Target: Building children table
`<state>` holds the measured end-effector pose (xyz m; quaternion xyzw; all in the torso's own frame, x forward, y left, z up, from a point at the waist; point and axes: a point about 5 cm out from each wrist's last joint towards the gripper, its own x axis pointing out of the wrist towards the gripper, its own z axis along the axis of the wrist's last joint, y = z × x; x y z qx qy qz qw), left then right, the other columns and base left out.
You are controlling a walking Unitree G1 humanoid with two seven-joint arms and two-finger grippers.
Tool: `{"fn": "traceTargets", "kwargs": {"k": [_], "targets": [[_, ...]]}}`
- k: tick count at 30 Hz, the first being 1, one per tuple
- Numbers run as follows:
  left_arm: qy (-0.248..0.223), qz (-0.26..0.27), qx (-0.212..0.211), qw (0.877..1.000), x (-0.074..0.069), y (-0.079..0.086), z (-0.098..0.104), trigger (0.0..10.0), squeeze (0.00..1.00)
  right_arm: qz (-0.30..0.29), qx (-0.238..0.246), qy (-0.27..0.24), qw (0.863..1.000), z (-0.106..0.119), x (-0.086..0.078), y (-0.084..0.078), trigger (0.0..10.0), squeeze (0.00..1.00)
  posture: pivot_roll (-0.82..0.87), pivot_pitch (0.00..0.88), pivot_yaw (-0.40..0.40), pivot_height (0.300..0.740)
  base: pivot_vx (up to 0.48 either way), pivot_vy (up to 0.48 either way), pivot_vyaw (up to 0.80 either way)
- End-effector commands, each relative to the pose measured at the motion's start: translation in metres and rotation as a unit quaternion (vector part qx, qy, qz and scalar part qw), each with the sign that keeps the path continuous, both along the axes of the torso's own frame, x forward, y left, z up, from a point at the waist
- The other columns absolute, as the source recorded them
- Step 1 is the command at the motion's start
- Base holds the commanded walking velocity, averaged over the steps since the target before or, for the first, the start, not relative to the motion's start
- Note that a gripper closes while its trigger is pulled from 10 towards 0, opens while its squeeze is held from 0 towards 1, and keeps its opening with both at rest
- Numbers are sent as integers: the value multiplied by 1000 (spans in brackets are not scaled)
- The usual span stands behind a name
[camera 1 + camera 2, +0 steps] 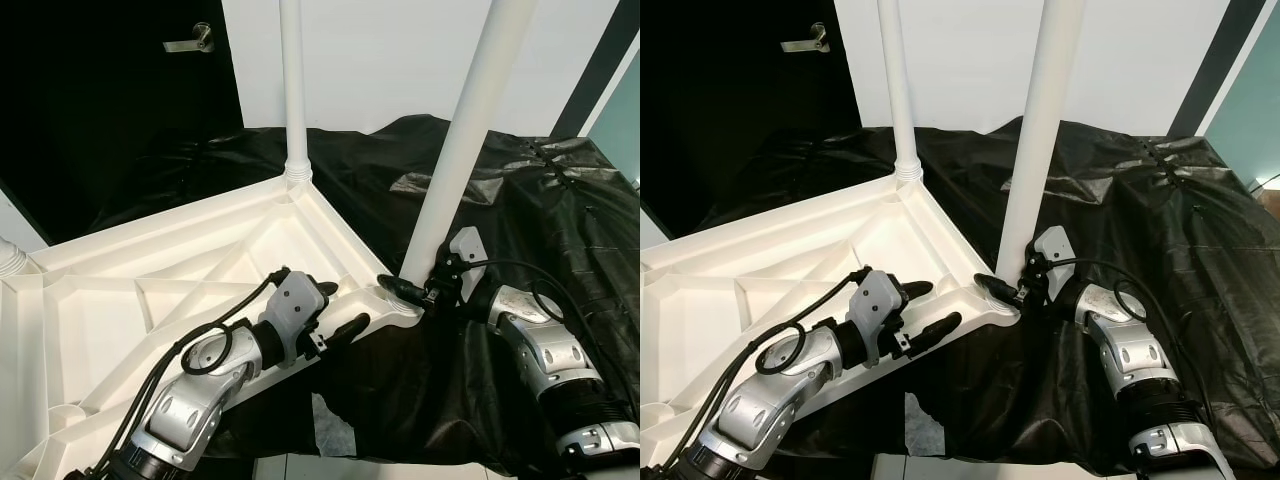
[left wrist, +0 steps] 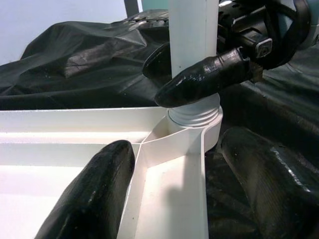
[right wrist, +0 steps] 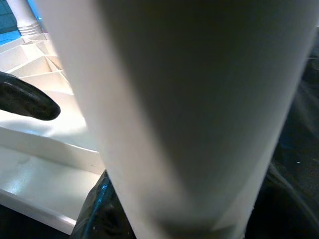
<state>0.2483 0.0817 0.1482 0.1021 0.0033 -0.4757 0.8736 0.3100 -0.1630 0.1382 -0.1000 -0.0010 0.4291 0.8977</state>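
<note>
My right claw point(image 1: 405, 291) is pinching the near table leg point(image 1: 462, 150) just above its threaded base; one finger point(image 2: 209, 77) crosses the front of the leg, the other lies behind it. The leg stands tilted in the corner socket of the upturned white tabletop point(image 1: 130, 300), directly below my right fingertips.

My left claw point(image 1: 338, 310) is spread, straddling the tabletop's rim: one finger point(image 2: 94, 194) over the ribbed underside, the other outside over the black sheet point(image 1: 540, 220). The corner socket sits just ahead of this claw, between its fingertips and my right claw.

A second leg point(image 1: 293, 90) stands upright in the far corner, well beyond both claws.
</note>
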Motion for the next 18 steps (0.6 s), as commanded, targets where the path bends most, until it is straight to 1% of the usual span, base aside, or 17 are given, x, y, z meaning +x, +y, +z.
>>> {"fn": "traceTargets", "kwargs": {"k": [1,3,4,5,6,7,8,10,11,13,14,15,16,18], "targets": [[10,-40,4,999,-5,-3,-1,10000,0,-3,-7,22,1000,-11,-5,0,10000,0,17,0,-43,740,0,0,0],[10,-41,4,999,-5,-3,-1,10000,0,-11,-5,22,1000,-11,-5,-1,10000,0,17,0,-43,740,0,0,0],[10,-42,3,999,-5,-3,-1,10000,0,-34,-3,23,999,-12,-5,-1,10000,0,10,0,-35,740,0,0,0],[10,-43,3,999,-4,-3,-1,10000,0,-71,-10,19,997,-14,-5,-3,10000,0,3,0,-29,740,0,0,0],[10,-43,3,999,-4,-3,-1,10000,0,-71,-10,19,997,-14,-5,-3,10000,0,3,0,-29,740,0,0,0],[9,-46,2,999,-3,-4,0,10000,0,-129,-6,18,991,-17,-4,-4,10000,0,-3,0,-21,740,0,0,0],[9,-47,2,999,-3,-5,0,10000,0,-150,-1,17,989,-18,-4,-4,10000,0,-4,0,-19,740,0,0,0],[9,-47,2,999,-3,-5,0,10000,0,-150,-1,17,989,-18,-4,-4,10000,0,-4,0,-19,740,0,0,0],[8,-48,1,999,-3,-5,0,10000,0,-164,5,18,986,-19,-6,-1,10000,0,-9,0,-14,740,0,0,0],[8,-51,2,999,-3,-6,1,10000,0,-202,23,25,979,-22,-10,7,10000,0,-13,0,-6,740,0,0,0],[8,-51,2,999,-3,-6,1,10000,0,-202,23,25,979,-22,-10,7,10000,0,-13,0,-6,740,0,0,0],[8,-53,2,999,-3,-6,1,10000,0,-225,30,27,974,-24,-12,10,10000,0,-14,0,-1,740,0,0,0],[8,-53,2,999,-3,-6,1,10000,0,-225,30,27,974,-24,-12,10,10000,0,-14,0,-1,740,0,0,0],[8,-55,2,998,-2,-5,2,10000,0,-285,40,27,957,-27,-14,18,10000,0,-17,0,9,740,0,0,0]]}}
